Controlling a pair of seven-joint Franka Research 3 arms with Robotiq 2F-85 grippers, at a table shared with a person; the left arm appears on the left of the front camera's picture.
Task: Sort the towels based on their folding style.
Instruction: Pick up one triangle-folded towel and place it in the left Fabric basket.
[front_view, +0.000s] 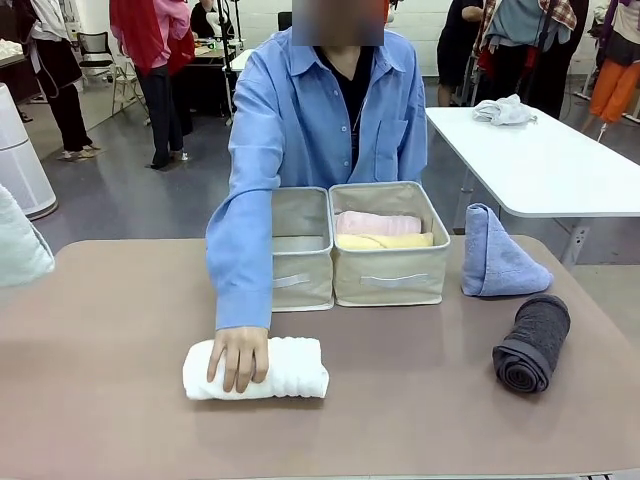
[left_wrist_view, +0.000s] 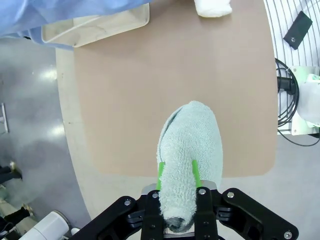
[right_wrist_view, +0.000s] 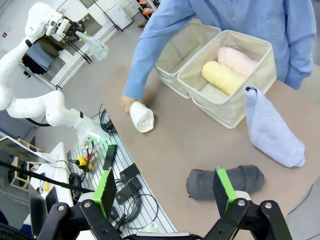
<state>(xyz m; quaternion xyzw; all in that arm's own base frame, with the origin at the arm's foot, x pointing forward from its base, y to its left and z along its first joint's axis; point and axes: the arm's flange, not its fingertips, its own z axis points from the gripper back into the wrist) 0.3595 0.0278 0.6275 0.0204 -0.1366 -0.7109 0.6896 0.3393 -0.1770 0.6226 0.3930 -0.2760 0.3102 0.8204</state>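
The left gripper (left_wrist_view: 178, 172) pinches the grey-green towel (left_wrist_view: 190, 145) between its 2 green pads. It holds the towel up in the air over the left end of the brown table (front_view: 120, 330). The right gripper (right_wrist_view: 165, 186) has its 2 fingers (right_wrist_view: 106, 189) spread wide apart, and it floats above the near right edge of the table. Below it lies the dark grey roll (front_view: 532, 343), on the right side of the table. The light blue cone towel (front_view: 495, 262) sits just behind that roll, close beside the right bin (front_view: 390, 278). In this bin lie the pink roll (front_view: 378, 223) and the yellow roll (front_view: 385, 241), side by side and touching. The left bin (front_view: 300, 262) stands right against the right bin. The person's hand (front_view: 238, 358) rests on the white roll (front_view: 290, 368), which lies on the table in front of the left bin.
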